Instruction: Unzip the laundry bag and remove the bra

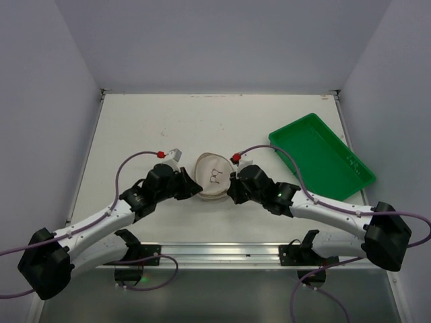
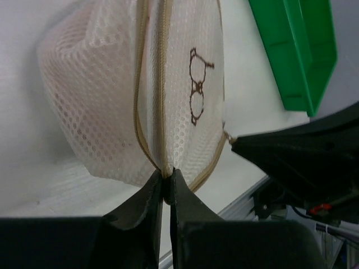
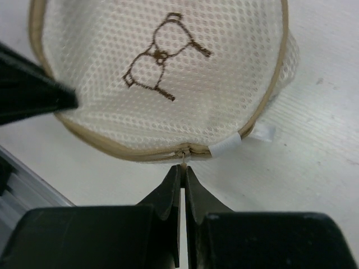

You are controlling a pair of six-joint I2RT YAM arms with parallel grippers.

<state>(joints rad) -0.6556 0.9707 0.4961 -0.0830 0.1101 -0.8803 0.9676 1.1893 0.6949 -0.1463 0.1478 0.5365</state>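
The laundry bag [image 1: 212, 176], a round cream mesh case with a tan rim and a small bra outline on its face, lies between my two grippers. In the left wrist view the laundry bag [image 2: 174, 78] stands on edge, and my left gripper [image 2: 166, 175] is shut on its tan zip seam at the bottom. In the right wrist view my right gripper [image 3: 183, 168] is shut on the small zipper pull [image 3: 183, 159] hanging from the slider on the bag's rim [image 3: 112, 150]. The zip looks closed. The bra is hidden inside the bag.
A green plastic tray [image 1: 322, 156] sits at the right of the table, also seen in the left wrist view as the green tray [image 2: 297, 50]. A metal rail [image 1: 215, 250] runs along the near table edge. The right arm's dark body [image 2: 303, 162] is close to the bag.
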